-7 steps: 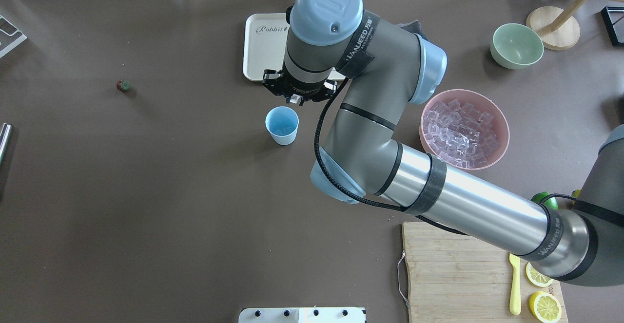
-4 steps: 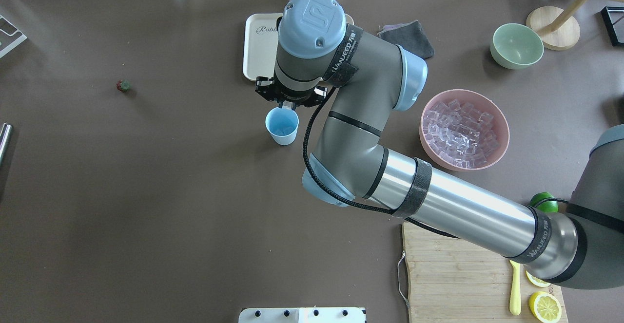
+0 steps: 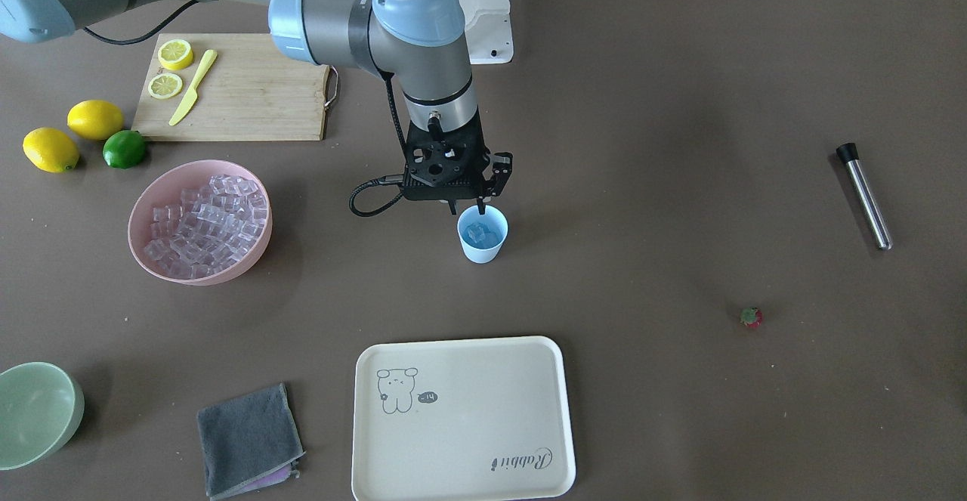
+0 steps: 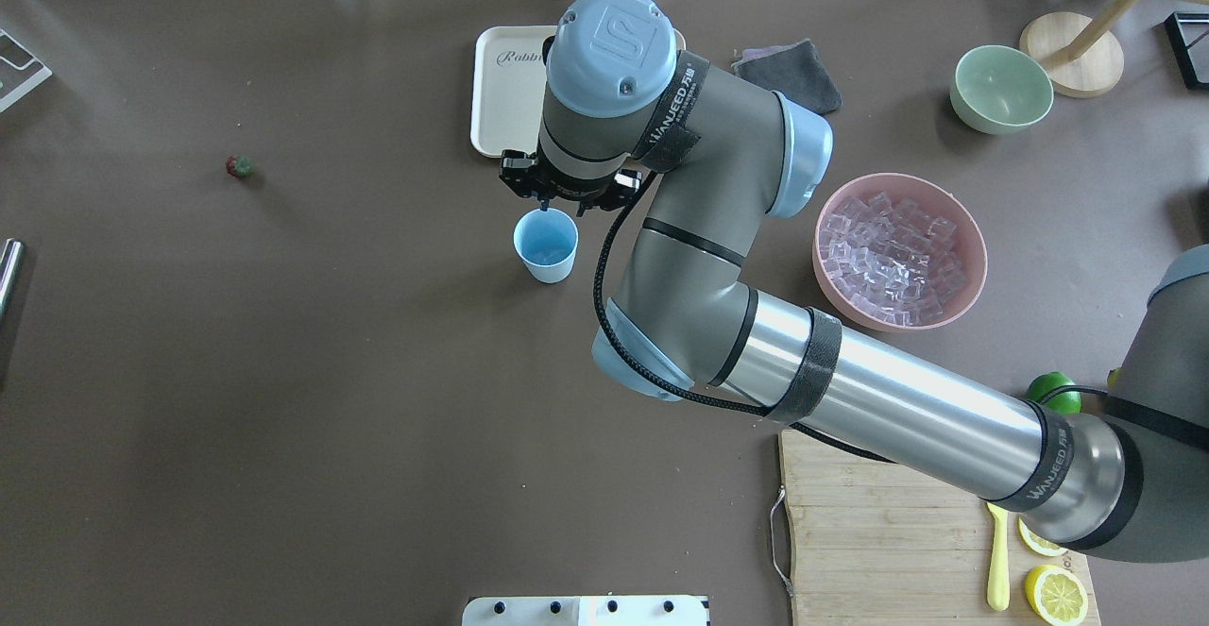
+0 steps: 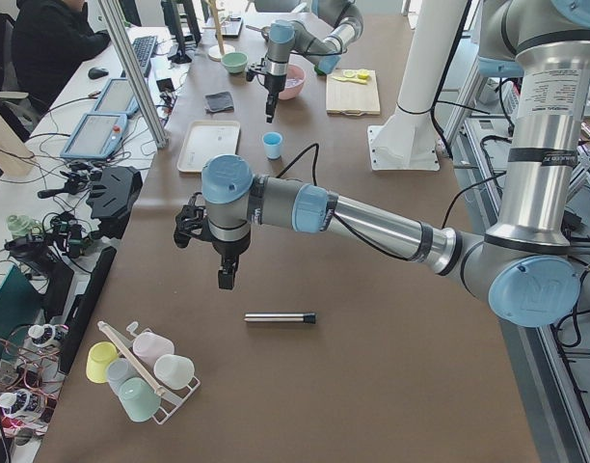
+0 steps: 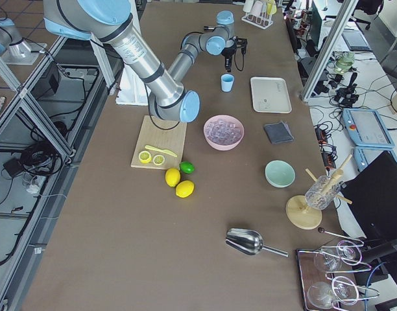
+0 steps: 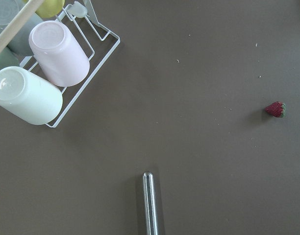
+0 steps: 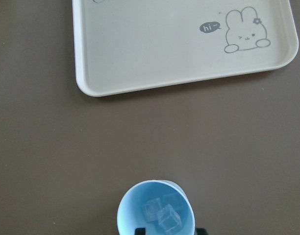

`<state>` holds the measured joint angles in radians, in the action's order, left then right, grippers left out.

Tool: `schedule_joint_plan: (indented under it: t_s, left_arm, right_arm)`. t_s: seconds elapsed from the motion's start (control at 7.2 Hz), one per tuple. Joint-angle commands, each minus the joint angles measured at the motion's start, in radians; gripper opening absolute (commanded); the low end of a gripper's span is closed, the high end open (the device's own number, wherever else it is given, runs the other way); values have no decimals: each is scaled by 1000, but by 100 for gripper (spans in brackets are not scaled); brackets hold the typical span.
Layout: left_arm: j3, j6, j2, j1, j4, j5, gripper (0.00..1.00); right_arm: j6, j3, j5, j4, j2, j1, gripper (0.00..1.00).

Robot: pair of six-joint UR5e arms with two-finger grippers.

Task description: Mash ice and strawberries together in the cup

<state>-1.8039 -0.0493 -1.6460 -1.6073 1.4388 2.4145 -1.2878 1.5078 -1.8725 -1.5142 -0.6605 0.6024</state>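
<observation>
Two ice cubes [image 8: 168, 219] in one cup [image 8: 126, 211]; one strawberry [image 7: 275, 109]

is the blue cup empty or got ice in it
Not empty: the upright cup holds two clear ice cubes at its bottom. The strawberry lies outside it.

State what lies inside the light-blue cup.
Two ice cubes lie in the cup; the strawberry lies outside, on the table. In the wrist view the right hand covers part of its near rim.
</observation>
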Motion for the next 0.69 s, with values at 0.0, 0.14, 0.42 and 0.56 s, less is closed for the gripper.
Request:
schedule_joint_plan:
  t_s: [0.0, 0.14, 0.42, 0.56]
  left_arm:
    - [-3, -1, -12, 44, -1, -2, 98]
    - [11, -6, -17, 75, -1, -5, 98]
    - [52, -256, -31, 221, 148, -15, 98]
    - [119, -371, -38, 298, 301, -43, 98]
  right_arm:
    - [173, 169, -17, -12, -179, 51, 99]
    - [303, 309, -151, -21, -352, 159, 100]
    - [566, 385, -348, -20, -527, 394, 100]
    - [734, 376, -419, -24, -589, 503, 100]
